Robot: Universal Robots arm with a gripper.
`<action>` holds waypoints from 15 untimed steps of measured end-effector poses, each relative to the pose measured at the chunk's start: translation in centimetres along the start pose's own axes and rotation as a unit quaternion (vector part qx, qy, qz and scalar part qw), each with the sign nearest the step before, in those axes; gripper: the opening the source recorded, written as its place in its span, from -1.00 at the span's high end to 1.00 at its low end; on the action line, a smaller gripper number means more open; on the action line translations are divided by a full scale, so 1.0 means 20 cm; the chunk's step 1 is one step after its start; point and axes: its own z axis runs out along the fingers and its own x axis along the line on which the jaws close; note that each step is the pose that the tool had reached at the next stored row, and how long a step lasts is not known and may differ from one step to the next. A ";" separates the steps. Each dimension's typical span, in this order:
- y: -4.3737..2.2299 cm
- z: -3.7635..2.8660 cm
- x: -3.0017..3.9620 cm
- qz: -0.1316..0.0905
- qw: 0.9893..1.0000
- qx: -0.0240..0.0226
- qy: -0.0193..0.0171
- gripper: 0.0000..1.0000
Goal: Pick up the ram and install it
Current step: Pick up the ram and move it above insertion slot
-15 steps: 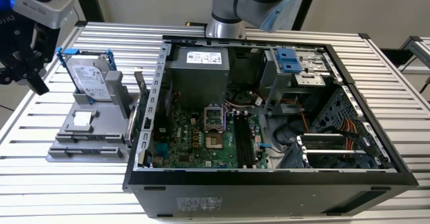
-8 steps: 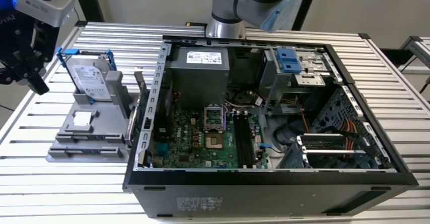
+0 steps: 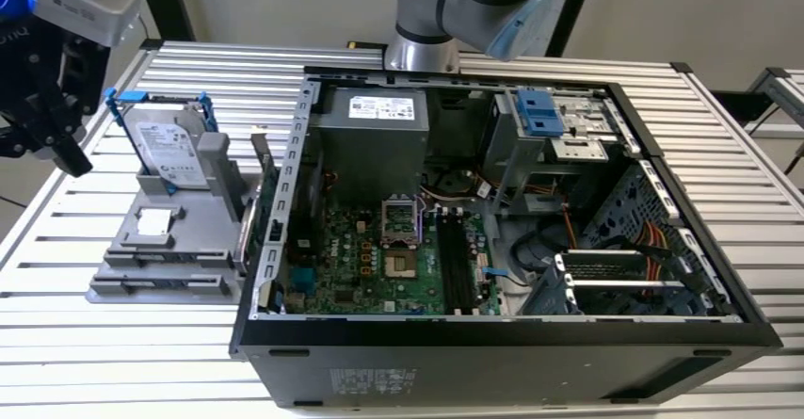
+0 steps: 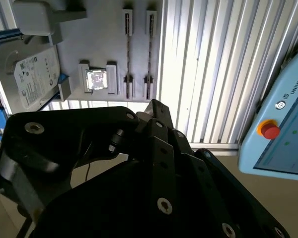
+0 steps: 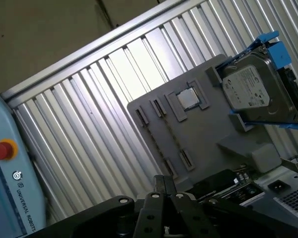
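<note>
Your gripper [image 3: 73, 155]: fingers pressed together, nothing seen pinched. Grey tray [image 3: 126, 251] sits at its 5 o'clock in the exterior view; its long grooves [image 4: 127, 54] run 9-to-3.

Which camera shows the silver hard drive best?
The first wrist view: the hard drive faces it, nearly whole. The second wrist view cuts it off at the edge. The exterior view shows it standing in the grey holder.

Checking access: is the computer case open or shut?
Open: the computer case has no panel over its upward side, leaving the motherboard exposed.
</note>
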 end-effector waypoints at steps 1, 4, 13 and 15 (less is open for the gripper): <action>0.000 0.000 0.000 -0.002 1.000 0.000 0.000 1.00; 0.001 0.000 -0.001 -0.010 1.000 0.000 0.000 1.00; 0.002 0.000 -0.003 -0.033 0.999 0.000 0.001 1.00; 0.002 0.000 -0.003 -0.039 0.999 0.000 0.001 1.00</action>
